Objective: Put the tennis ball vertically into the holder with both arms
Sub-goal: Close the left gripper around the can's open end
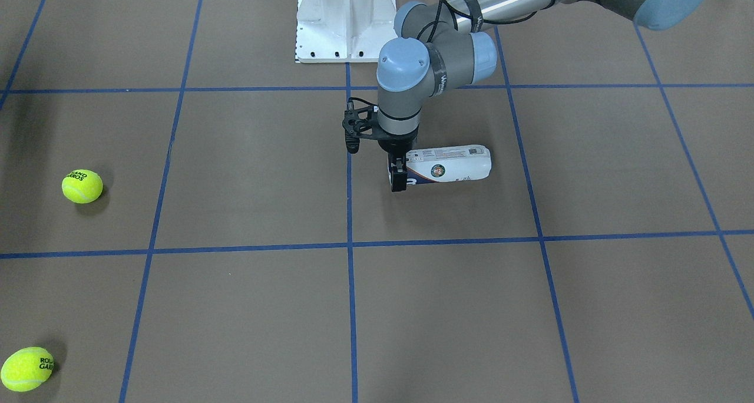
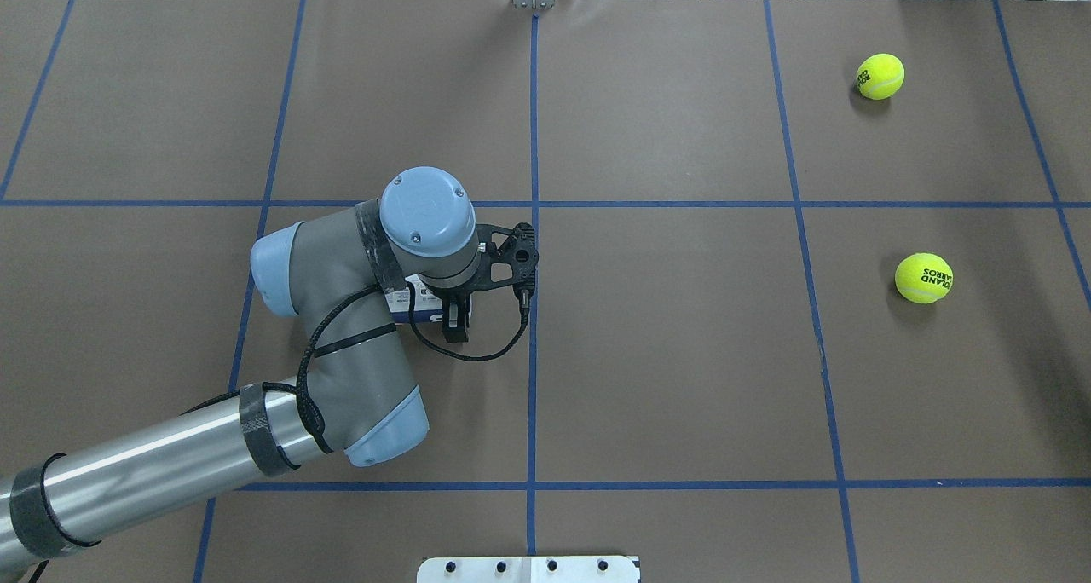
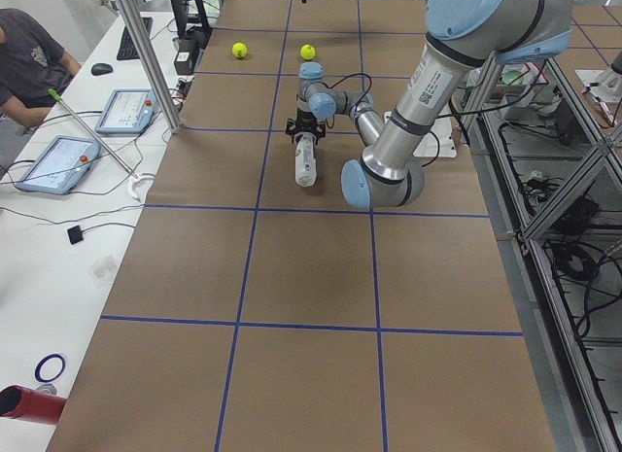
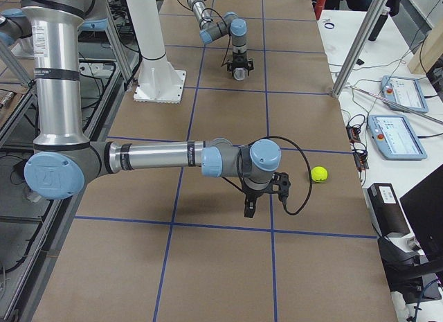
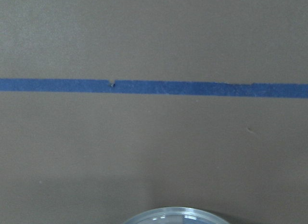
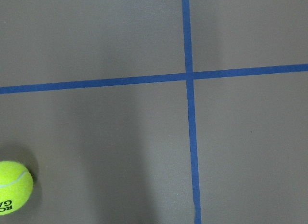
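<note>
**Holder** (image 1: 453, 164). Lying on its side on the surface (image 1: 235, 173), just out from the white pedestal base (image 1: 346, 20). Rim (image 5: 168, 215) turned toward the centre tape line. Not yet upright, hence not ready for a vertical drop.

**Left tool** (image 1: 398, 172). Set down astride the rim end of the holder, near finger (image 1: 399, 182) against its wall, far finger hidden. Clenched or merely astride: cannot tell. Placed at that end, by judgement, for tipping the mouth upward.

**Right tool** (image 4: 249, 210). Poised well above bare surface, near a tennis ball (image 4: 318, 174). Shown from the side only, so released or clenched cannot be told. Probably stationed there for the pick.

**Second tennis ball** (image 1: 26, 369). Loose, like the first, well apart from the holder, out on the right arm's side.
</note>
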